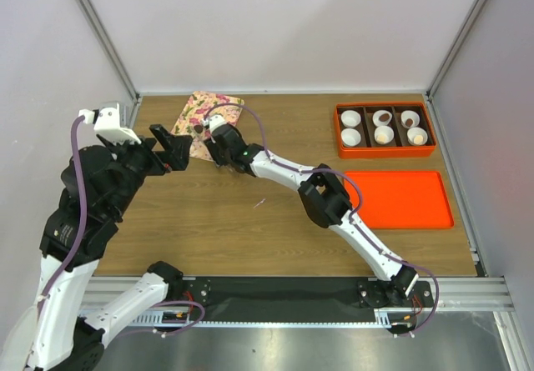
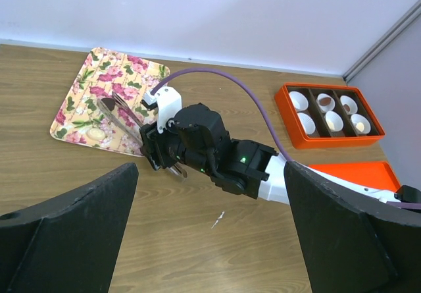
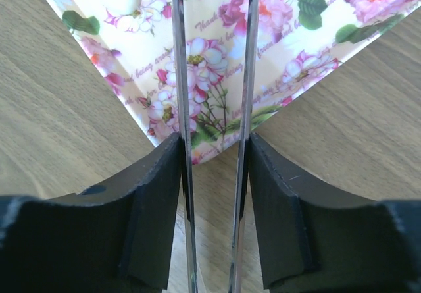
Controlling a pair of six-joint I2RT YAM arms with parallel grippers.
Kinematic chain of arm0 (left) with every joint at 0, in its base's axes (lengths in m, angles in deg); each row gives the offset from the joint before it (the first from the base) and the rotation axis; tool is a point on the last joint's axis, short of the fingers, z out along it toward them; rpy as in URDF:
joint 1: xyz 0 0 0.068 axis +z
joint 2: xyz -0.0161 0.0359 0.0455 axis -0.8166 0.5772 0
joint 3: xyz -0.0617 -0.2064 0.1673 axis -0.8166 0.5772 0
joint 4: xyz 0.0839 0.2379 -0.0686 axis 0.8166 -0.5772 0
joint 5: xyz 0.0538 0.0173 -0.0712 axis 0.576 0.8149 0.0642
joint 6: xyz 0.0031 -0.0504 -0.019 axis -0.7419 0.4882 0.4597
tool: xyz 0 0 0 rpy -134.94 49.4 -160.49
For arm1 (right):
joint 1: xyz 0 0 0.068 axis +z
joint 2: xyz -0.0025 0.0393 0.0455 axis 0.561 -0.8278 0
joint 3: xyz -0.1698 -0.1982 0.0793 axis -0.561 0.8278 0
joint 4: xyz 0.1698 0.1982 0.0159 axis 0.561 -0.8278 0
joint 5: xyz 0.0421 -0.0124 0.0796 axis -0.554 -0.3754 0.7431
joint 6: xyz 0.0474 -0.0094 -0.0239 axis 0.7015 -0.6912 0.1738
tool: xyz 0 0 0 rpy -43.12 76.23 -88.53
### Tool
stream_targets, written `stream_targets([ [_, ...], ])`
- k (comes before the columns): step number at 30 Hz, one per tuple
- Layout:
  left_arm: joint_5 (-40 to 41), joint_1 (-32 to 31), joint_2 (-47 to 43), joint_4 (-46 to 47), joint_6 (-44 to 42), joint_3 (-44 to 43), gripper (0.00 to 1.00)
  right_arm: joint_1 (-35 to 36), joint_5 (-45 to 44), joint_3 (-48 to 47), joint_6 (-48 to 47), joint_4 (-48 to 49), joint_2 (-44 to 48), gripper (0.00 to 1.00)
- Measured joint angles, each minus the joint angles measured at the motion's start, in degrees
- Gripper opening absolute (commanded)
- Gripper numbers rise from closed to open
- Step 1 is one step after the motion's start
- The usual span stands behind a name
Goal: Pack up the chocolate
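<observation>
Chocolate (image 2: 108, 101) pickup looked to be the step in hand: one dark lump lay at the tong tips on the flowered tray (image 2: 79, 89), near the worktop's (image 1: 250, 229) far edge, left of centre. At the left, the left end effector (image 1: 173, 148) hung empty with its fingers spread wide, just beside the tray's near corner. The right end effector (image 3: 212, 151) was clamped on the tongs (image 2: 125, 118), whose blades stood a little apart; whether they pinched the lump I could not tell. Next, I reckoned, the tongs needed squeezing, lifting and a long carry rightward to the orange box (image 1: 337, 129) by the far right corner, where some white cups (image 1: 351, 137) sat unfilled. Bare wood lay between; the orange lid (image 1: 399, 198) near the right edge and the box's rim were the things to clear.
</observation>
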Motion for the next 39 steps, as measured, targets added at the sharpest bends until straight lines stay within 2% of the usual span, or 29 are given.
stream_targets([
  [12,-0.02,0.0,0.11,0.02,0.0,-0.02,1.0,-0.07,-0.11,1.51,-0.46,-0.63,1.75,0.39],
  [18,0.0,0.0,0.11,0.0,-0.02,-0.04,1.0,-0.42,-0.28,9.97,-0.48,-2.43,13.05,0.37],
  [24,-0.04,0.0,-0.46,0.02,0.0,0.15,1.0,-2.21,-0.35,17.77,-0.28,-5.42,29.7,0.35],
  [28,-0.52,0.0,-1.25,0.26,0.02,1.07,1.0,-5.79,-1.55,21.27,-0.24,-9.01,39.69,0.36],
  [33,-2.43,0.02,-0.9,0.5,0.09,2.01,1.0,-13.9,-2.69,29.97,0.52,-13.66,50.47,0.36],
  [39,-3.48,0.02,-0.26,0.5,0.0,2.43,1.0,-25.99,-1.7,38.1,2.62,-19.87,55.23,0.35],
])
